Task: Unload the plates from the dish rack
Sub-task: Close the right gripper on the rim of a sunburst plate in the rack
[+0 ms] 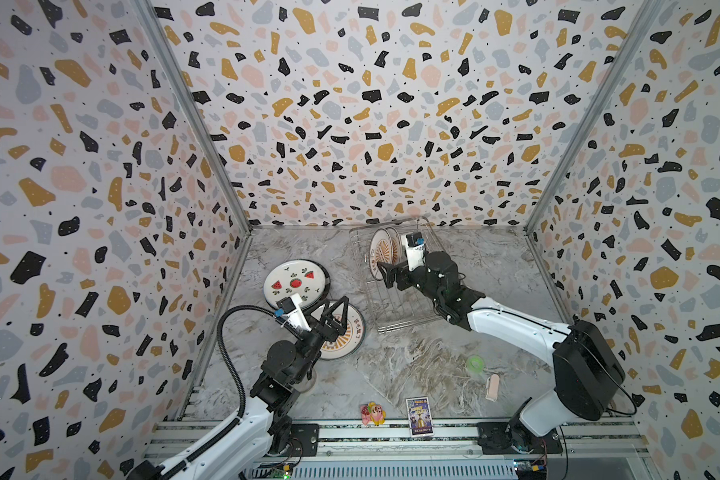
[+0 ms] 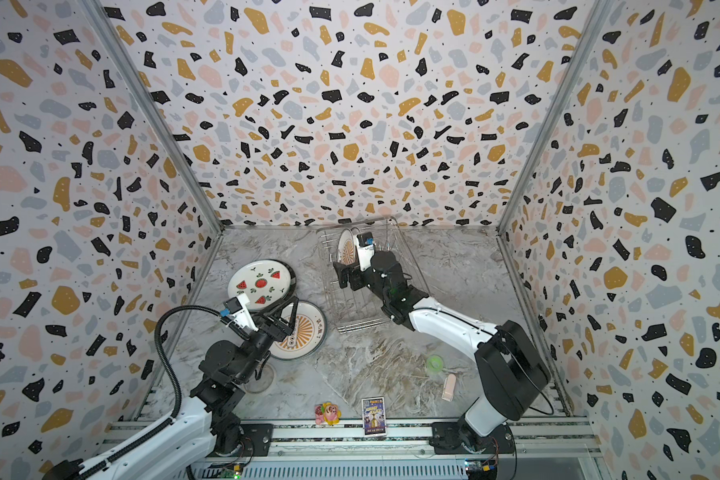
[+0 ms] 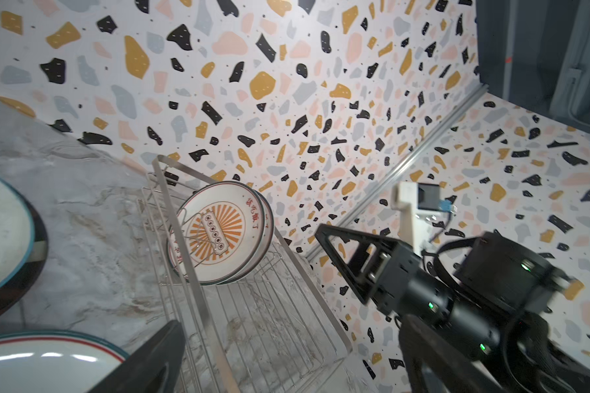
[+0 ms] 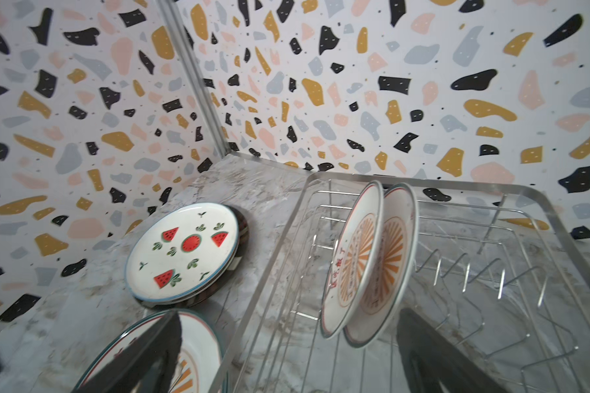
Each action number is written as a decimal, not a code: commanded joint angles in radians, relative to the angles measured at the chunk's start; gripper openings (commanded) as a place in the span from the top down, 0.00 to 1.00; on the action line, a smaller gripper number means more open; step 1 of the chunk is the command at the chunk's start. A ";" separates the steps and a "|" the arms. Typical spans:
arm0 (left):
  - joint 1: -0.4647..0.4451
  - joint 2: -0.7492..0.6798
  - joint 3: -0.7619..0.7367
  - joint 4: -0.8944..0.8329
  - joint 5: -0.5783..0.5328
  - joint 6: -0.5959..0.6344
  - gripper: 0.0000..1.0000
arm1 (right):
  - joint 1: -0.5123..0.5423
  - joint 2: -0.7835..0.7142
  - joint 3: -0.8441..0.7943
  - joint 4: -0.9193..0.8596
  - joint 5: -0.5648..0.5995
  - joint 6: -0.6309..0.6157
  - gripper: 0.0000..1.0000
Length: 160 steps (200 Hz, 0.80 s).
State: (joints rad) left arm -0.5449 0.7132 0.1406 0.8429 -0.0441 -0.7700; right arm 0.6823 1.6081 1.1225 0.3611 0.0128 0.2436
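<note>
Right gripper (image 1: 382, 275) near plates (image 4: 365, 268) (wrist: two)

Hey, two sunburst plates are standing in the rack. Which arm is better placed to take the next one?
Right. The right tool is open over the dish rack, close to the upright sunburst plates. The left tool hangs open outside the rack, over a sunburst plate lying flat.

Bright, even light, soft shadows. Both top views bow at the frame edges. Glare streaks a plate (image 3: 52, 356) in the left wrist view; the right wrist view is sharp.
</note>
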 commanded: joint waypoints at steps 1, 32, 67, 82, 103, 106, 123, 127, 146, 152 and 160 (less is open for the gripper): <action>-0.003 0.042 0.016 0.197 0.099 0.132 0.00 | -0.047 0.071 0.147 -0.156 -0.081 -0.011 0.09; -0.005 0.109 0.013 0.247 0.111 0.208 0.00 | -0.069 0.200 0.329 -0.251 -0.062 -0.030 0.23; -0.005 0.138 0.021 0.245 0.105 0.234 0.00 | -0.067 0.362 0.548 -0.401 0.088 -0.044 0.37; -0.007 0.146 0.025 0.247 0.163 0.250 0.00 | -0.066 0.394 0.579 -0.413 0.119 -0.053 0.41; -0.008 0.147 0.016 0.236 0.137 0.254 0.00 | -0.066 0.423 0.605 -0.414 0.115 -0.061 0.53; -0.007 0.147 0.016 0.231 0.130 0.257 0.00 | -0.066 0.426 0.608 -0.415 0.114 -0.061 0.54; -0.008 0.150 0.020 0.208 0.112 0.265 0.00 | -0.063 0.453 0.638 -0.434 0.114 -0.067 0.57; -0.008 0.154 0.022 0.208 0.112 0.265 0.00 | -0.062 0.459 0.646 -0.439 0.115 -0.068 0.59; -0.007 0.170 0.027 0.215 0.114 0.258 0.00 | -0.063 0.480 0.661 -0.446 0.120 -0.066 0.63; -0.007 0.178 0.028 0.220 0.114 0.252 0.00 | -0.061 0.486 0.666 -0.447 0.121 -0.065 0.64; -0.007 0.183 0.029 0.225 0.114 0.246 0.00 | -0.060 0.500 0.680 -0.453 0.132 -0.061 0.66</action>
State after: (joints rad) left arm -0.5465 0.8818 0.1413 1.0180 0.0700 -0.5350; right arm 0.6209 2.0914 1.7523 -0.0479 0.1093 0.1890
